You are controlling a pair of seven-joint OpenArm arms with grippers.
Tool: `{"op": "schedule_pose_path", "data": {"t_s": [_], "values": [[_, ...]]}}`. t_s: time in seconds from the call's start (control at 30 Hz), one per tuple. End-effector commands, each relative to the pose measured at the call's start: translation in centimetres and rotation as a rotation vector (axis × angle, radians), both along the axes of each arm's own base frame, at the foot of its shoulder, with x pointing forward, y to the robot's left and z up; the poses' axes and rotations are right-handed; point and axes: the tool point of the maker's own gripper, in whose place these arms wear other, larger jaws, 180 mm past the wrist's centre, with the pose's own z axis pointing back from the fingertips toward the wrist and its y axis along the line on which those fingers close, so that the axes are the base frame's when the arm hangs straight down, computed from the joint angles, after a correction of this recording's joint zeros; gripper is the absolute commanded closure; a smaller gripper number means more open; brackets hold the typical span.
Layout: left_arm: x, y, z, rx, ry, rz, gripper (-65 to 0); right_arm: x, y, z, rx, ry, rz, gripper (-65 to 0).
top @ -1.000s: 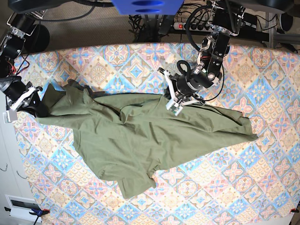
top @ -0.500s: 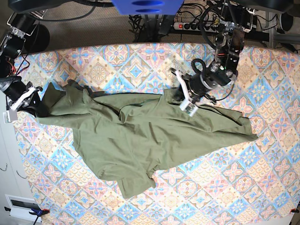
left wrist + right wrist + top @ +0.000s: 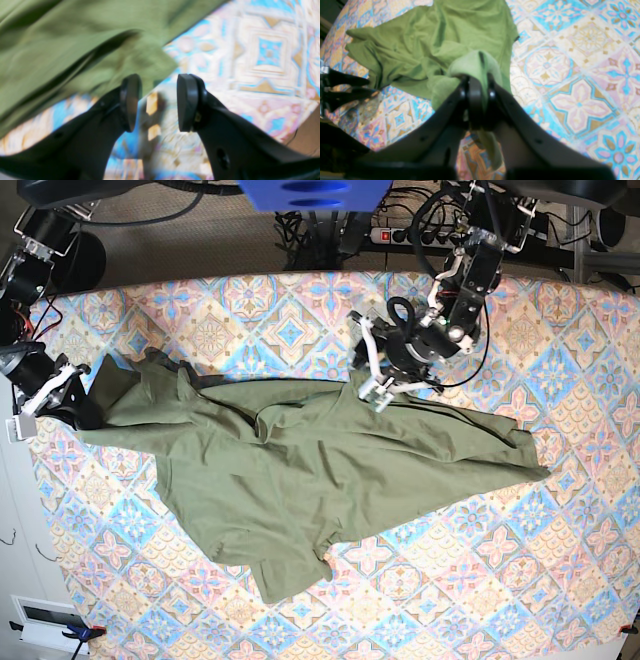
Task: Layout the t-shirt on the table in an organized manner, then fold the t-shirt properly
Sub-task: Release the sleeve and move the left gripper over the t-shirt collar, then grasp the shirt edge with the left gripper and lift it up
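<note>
Olive t-shirt (image 3: 320,470) lies crumpled across middle of table (image 3: 560,580), spread left to right. Right hand (image 3: 477,82) clamped tight on a bunched edge at shirt's left end. Left hand (image 3: 156,102) parted, empty, just above shirt's top edge.

Beyond the far edge lies a brownish carpeted floor (image 3: 180,242), dim compared with the evenly lit foreground. A white power strip (image 3: 392,234) rests there among tangled black cables (image 3: 300,228). At the lower left stands a white cabinet (image 3: 22,510), with a pale box (image 3: 45,622) at its foot
</note>
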Motion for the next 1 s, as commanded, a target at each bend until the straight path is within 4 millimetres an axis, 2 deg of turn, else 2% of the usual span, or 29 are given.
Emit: {"op": "schedule_pose_path", "data": {"t_s": [0.0, 0.17, 0.27, 0.4, 0.47, 0.5, 0.57, 0.67, 0.77, 0.87, 0.97], "values": [[1.1, -0.1, 0.9, -0.002, -0.048, 0.001, -25.6, 0.7, -0.4, 2.1, -0.011, -0.066, 0.003, -0.7], [2.0, -0.6, 1.2, 0.003, -0.107, 0.004, -24.9, 0.7, -0.4, 2.1, -0.011, -0.066, 0.003, -0.7], [2.2, -0.5, 0.4, 0.029, -0.109, 0.008, -24.2, 0.7, -0.4, 2.1, -0.011, -0.066, 0.003, -0.7], [2.9, -0.4, 0.0, 0.019, -0.134, 0.016, -12.1, 0.7, -0.4, 2.1, -0.011, -0.066, 0.003, -0.7], [3.6, -0.2, -0.2, 0.018, -0.140, 0.024, -1.0, 0.7, -0.4, 2.1, -0.011, -0.066, 0.003, -0.7], [3.9, 0.1, -0.2, 0.021, -0.139, 0.034, 0.0, 0.7, -0.4, 2.1, -0.011, -0.066, 0.003, -0.7], [4.6, 1.4, 0.4, 0.006, -0.154, 0.083, 0.0, 0.7, -0.4, 2.1, -0.011, -0.066, 0.003, -0.7], [5.9, 3.2, 2.5, -0.015, -0.211, 0.154, 0.0, 0.6, -0.5, 2.1, -0.011, -0.066, 0.001, -0.7], [7.0, 5.4, 5.8, -0.109, -0.268, 0.255, 0.0, 0.7, -0.5, 2.0, -0.008, -0.065, -0.002, -0.7], [7.0, 8.1, 8.1, -0.220, -0.292, 0.370, 0.0, 0.7, -0.6, 2.0, -0.007, -0.065, -0.004, -0.7], [6.0, 11.5, 9.1, -0.349, -0.281, 0.508, 0.0, 1.3, -0.7, 2.6, -0.007, -0.087, -0.007, -0.7]]}}
